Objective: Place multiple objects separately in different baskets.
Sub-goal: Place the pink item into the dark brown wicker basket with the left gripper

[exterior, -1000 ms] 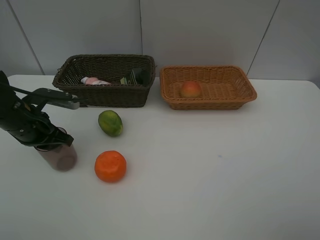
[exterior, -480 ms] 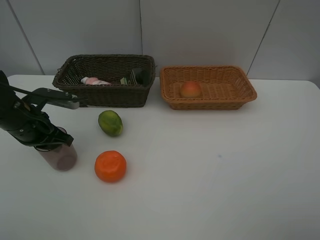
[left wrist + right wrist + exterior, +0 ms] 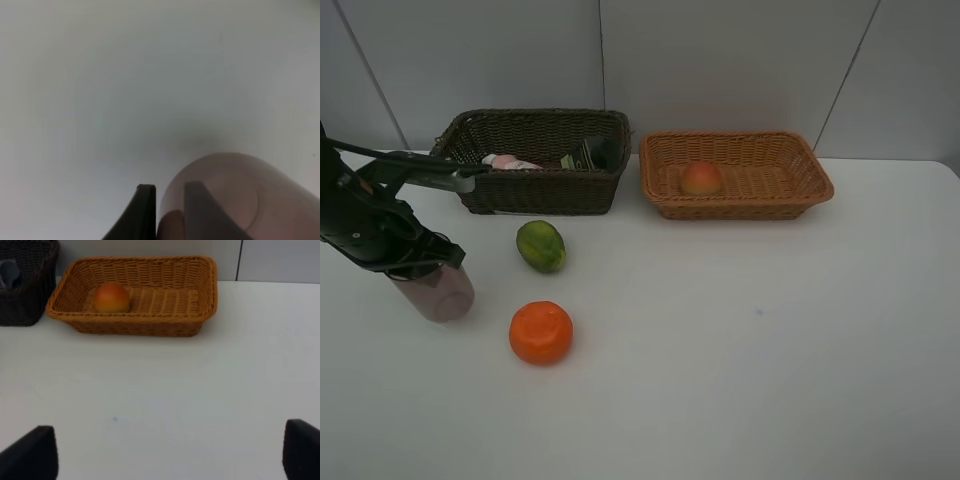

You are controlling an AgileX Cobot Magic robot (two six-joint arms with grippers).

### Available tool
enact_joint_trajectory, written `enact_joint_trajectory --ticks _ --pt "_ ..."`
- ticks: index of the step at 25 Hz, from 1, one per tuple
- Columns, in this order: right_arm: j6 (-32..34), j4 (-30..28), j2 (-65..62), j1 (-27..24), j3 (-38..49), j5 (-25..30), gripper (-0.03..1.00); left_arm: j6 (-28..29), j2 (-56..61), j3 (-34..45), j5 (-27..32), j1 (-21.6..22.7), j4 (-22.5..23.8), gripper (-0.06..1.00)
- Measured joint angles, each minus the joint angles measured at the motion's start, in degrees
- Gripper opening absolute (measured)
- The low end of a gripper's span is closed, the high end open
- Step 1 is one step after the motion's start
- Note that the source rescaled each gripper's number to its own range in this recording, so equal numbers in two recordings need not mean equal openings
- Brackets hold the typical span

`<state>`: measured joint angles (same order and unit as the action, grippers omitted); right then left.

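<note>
White table (image 3: 740,350) and pale wall panels frame the scene. At the near left, the mauve plastic cup (image 3: 438,293) hangs tilted in the left gripper (image 3: 425,268). The wrist view shows the jaws pinched together on the cup's thin wall (image 3: 235,195), one finger outside the rim and one showing through the translucent plastic (so the whole grip is that narrow strip). I cannot tell whether the base is clear of the table.

Just beside the cup lie the green fruit (image 3: 540,245) and, nearer the camera, the orange (image 3: 541,332), both loose on the table. Beyond them stands the dark brown wicker basket (image 3: 540,190), with the pink bottle (image 3: 510,162) and the dark green bottle (image 3: 590,153) inside. To its right the tan wicker basket (image 3: 740,205) holds only the peach-like fruit (image 3: 701,178). The right gripper (image 3: 167,455) waits with its jaws spread wide and nothing between them.

The cup probably belongs with the bottles. The risks follow from the grip:
- A pinch on one smooth wall lets the cup swing or slip during a quick carry.
- A low path could clip the green fruit and send it rolling.
- The deep basket's near rim could catch the hanging base.
- A release above the bottles may leave the cup toppled on them.
</note>
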<state>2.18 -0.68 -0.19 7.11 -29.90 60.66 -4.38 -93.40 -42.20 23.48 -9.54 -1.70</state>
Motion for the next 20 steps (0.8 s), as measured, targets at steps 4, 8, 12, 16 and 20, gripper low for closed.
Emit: enact_joint_trajectory --ticks 4,8,12,16,20 --pt "0.0 0.0 0.0 0.0 0.0 0.0 0.97 3.7 1.6 -7.6 6.7 0.0 0.1 0.0" --pt "0.0 0.0 0.0 0.0 0.0 0.0 0.97 7.5 1.6 -16.2 11.1 0.0 1.7 0.0" --pt "0.0 0.0 0.0 0.0 0.0 0.0 0.97 11.2 1.4 -24.3 10.0 0.0 5.9 0.0" --pt "0.0 0.0 0.0 0.0 0.0 0.0 0.97 14.5 -1.2 -29.2 3.6 0.0 8.3 0.0" --pt "0.0 0.0 0.0 0.0 0.0 0.0 0.97 15.4 -5.6 -29.4 -6.0 0.0 9.9 0.0"
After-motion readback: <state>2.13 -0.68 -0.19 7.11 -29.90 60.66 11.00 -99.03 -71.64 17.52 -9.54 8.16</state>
